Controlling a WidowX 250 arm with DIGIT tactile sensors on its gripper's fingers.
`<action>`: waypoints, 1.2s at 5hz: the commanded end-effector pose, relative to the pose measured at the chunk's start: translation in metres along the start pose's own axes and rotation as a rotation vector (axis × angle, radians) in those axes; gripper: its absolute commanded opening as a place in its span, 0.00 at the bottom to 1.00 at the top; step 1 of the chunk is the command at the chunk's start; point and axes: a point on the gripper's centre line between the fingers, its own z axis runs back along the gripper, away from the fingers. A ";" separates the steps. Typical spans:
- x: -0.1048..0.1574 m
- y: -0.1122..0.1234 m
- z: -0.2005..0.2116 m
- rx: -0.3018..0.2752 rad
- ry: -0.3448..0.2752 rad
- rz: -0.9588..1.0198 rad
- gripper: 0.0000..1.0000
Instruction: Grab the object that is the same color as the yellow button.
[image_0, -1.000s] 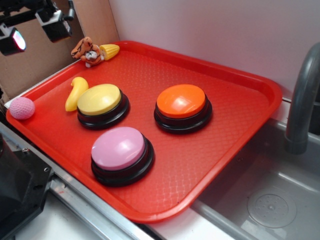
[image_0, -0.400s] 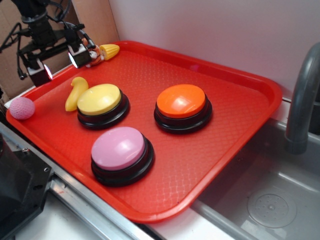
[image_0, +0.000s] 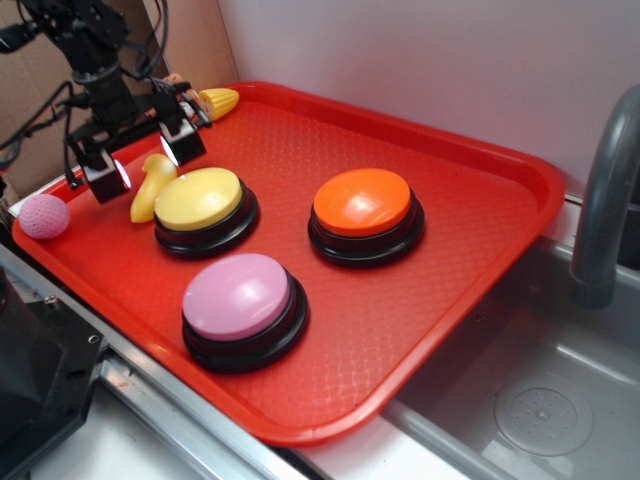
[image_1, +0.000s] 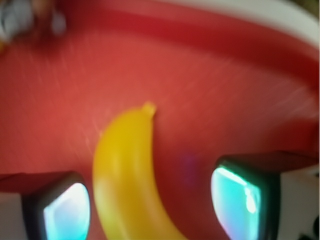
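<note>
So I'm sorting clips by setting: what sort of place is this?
Probably a toy kitchen mock-up: a grey faucet over a grey sink basin, beside a red tray of toys, with cardboard behind.

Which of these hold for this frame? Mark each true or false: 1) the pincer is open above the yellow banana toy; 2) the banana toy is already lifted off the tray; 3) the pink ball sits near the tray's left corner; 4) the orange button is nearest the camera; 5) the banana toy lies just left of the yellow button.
1) True: the pincer hangs open, its pads either side of the yellow banana toy.
2) False: the banana toy lies on the red tray, not gripped.
3) True: the pink ball sits at that corner.
4) False: the pink button is nearest; the orange button is farther back.
5) True: it lies beside the yellow button.
</note>
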 end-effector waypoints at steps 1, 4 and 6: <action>0.000 0.004 -0.006 -0.031 -0.034 -0.010 1.00; 0.001 0.002 0.035 -0.058 -0.082 -0.117 0.00; -0.003 -0.002 0.092 -0.126 -0.024 -0.385 0.00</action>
